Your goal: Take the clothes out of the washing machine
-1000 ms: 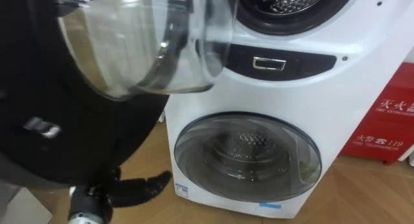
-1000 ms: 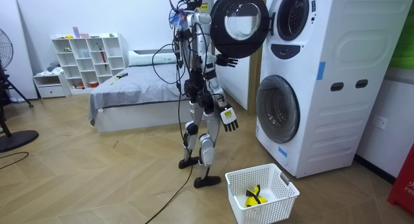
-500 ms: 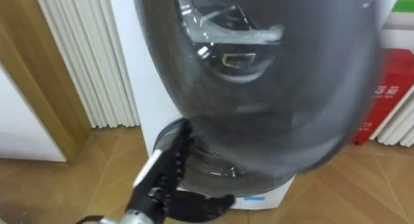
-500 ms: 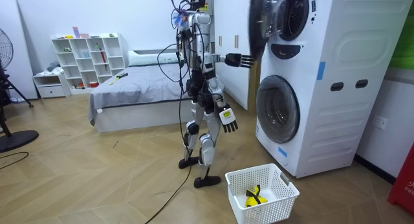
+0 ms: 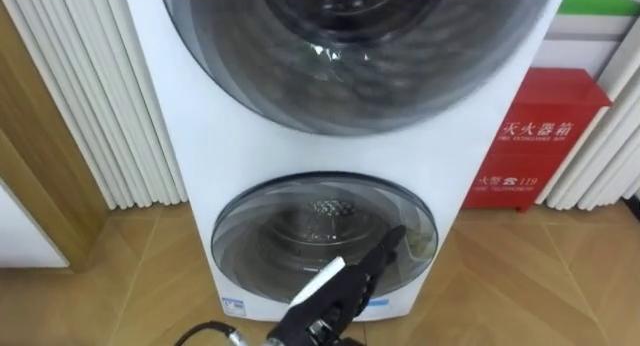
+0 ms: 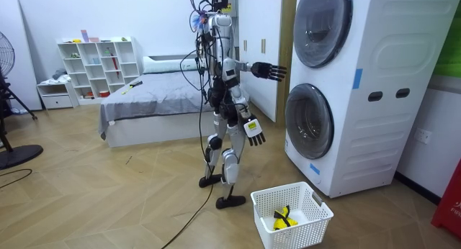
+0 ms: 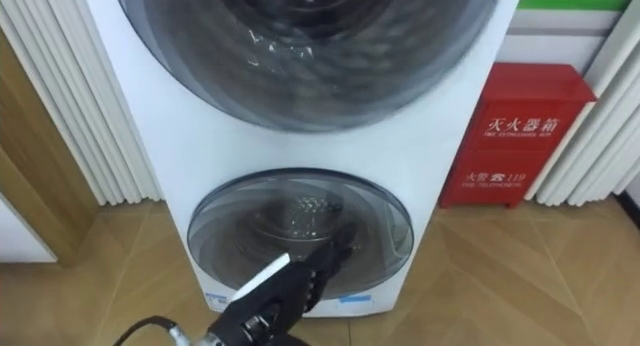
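Stacked washing machine, both doors shut; robot stands beside it.
Left robot hand at lower centre, fingers straight, holding nothing; right robot hand hangs, fingers loose. Yellow-black clothes lie in the basket, bottom centre. Advice: confirm the upper door has latched.

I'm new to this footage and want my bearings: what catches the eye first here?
The white stacked washing machine dominates, both round doors shut. The robot stands before it, left hand stretched open toward the upper door, right hand hanging. A white basket sits on the floor near its feet.
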{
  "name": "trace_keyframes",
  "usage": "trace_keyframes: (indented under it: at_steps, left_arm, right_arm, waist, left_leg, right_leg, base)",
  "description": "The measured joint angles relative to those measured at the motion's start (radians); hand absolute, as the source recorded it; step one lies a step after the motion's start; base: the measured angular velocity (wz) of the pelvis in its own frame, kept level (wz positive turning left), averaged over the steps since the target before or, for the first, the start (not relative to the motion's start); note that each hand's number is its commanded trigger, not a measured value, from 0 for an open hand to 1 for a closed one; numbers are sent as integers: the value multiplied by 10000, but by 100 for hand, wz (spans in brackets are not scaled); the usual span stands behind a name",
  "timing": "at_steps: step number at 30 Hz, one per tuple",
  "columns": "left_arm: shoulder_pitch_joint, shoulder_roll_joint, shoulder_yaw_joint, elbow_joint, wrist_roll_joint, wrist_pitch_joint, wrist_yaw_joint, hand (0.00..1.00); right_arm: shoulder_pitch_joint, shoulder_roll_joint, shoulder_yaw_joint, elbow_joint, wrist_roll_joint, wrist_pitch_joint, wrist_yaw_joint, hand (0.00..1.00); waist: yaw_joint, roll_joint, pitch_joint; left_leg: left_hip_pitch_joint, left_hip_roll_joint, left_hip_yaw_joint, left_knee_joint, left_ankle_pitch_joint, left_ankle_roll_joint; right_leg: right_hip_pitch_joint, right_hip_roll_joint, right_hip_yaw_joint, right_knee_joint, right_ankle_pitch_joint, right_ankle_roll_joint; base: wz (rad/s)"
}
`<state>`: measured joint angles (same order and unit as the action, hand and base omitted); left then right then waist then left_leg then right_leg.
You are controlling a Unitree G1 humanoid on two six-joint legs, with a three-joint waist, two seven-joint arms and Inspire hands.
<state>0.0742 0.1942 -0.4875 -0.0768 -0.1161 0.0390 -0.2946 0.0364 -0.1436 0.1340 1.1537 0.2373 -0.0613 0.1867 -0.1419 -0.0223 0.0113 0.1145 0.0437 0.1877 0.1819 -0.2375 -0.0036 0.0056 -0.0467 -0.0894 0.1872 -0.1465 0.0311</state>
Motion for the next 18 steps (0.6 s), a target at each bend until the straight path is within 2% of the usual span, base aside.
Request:
trace_keyframes:
  at_steps: [11, 13, 16, 17, 18]
  left_arm:
    - [18, 27, 424, 2880, 14, -78, 41, 0]
    - [20, -20, 571, 3993, 15, -256, 231, 0]
    - [51, -26, 799, 5227, 238, -384, 495, 0]
    - [56, -130, 1173, 6248, 390, -590, 636, 0]
    - [133, -196, 1617, 7229, 493, -639, 914, 0]
  right_arm:
    - [172, -4, -17, -8, -48, 0, -24, 0]
    - [219, -5, -4, -3, -23, 51, -43, 0]
    - [222, -38, -18, -14, -17, 109, -39, 0]
    - [229, -40, -88, 61, 3, 134, -8, 0]
    - [260, -41, -206, 66, 14, 201, 10, 0]
  waist:
    - [193, 37, -1]
    - [443, 39, -3]
    - [551, 44, -9]
    - [633, 36, -12]
    - [686, 31, -21]
  left_leg:
    - [200, 131, 118, -165, 0, -1]
    - [309, 149, 171, -173, 0, -2]
    - [312, 151, 247, -189, 0, -1]
    - [338, 157, 257, -190, 0, -2]
    - [369, 165, 291, -193, 0, -2]
  right_leg:
    - [90, 187, 156, -9, 38, -61]
    - [124, 245, 331, -8, 49, -79]
    - [113, 246, 352, -6, 49, -81]
    - [123, 248, 350, -11, 51, -85]
    - [134, 256, 347, -10, 52, -85]
  base:
    - [-5]
    - [-21]
    - [-3]
    - [-4]
    - [-5]
